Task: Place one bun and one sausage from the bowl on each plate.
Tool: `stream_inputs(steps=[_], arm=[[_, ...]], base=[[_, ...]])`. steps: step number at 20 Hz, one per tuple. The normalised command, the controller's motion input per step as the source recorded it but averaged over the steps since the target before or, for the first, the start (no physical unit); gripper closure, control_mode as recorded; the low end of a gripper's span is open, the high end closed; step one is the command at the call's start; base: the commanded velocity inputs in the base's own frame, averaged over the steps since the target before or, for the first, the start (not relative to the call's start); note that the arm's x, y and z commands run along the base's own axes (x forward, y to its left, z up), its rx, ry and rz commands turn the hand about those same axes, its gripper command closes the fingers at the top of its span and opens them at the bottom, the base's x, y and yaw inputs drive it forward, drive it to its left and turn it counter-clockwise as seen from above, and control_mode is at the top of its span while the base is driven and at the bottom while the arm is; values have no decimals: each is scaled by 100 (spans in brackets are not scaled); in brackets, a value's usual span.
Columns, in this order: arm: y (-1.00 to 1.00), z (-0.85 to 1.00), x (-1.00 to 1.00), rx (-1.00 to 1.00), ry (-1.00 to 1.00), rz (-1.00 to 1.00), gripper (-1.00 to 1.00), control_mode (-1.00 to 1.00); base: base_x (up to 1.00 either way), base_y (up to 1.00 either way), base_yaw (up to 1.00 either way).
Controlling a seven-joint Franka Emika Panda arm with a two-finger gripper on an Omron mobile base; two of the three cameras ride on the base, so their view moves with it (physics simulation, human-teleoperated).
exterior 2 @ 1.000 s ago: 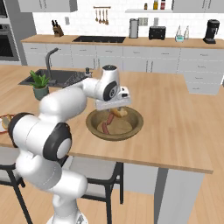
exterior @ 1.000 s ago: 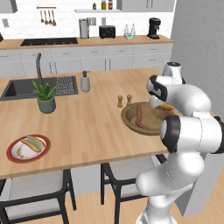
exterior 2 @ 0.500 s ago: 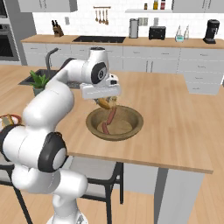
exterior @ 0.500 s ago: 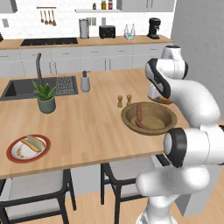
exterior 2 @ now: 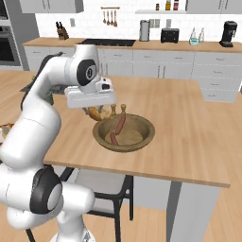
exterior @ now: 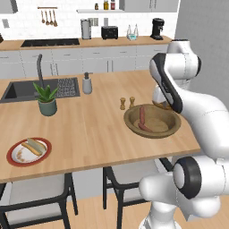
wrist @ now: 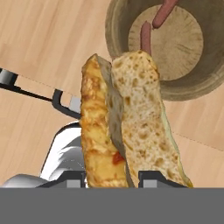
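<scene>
My gripper (exterior 2: 97, 111) is shut on a split golden bun (exterior 2: 95, 114), holding it in the air just past the left rim of the brown wooden bowl (exterior 2: 150, 129). In the hand view the bun (wrist: 124, 127) stands between the dark fingertips (wrist: 154, 178), with the bowl (wrist: 114, 30) beyond it. Two sausages (exterior: 142, 115) lie inside the bowl (exterior: 129, 123). At the counter's near left, a red-rimmed plate (exterior: 12, 159) carries a bun.
Salt and pepper shakers (exterior: 126, 103) stand just left of the bowl. A potted plant (exterior: 46, 99), a soap dispenser (exterior: 87, 83) and the sink (exterior: 24, 91) are at the far left. Chairs (exterior: 40, 188) are tucked under the counter's front edge.
The arm has lifted the bun up out of the bowl and carried it sideways past the rim toward the shakers. The jaws stay closed on it.
</scene>
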Motion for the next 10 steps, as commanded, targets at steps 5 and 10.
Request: stream_inputs(steps=[5,10], arm=[[0,4,-34,-1,0,-2,100,-100],[0,0,-18,-1,0,0,100,-100]], base=[[0,0,0],[0,0,0]])
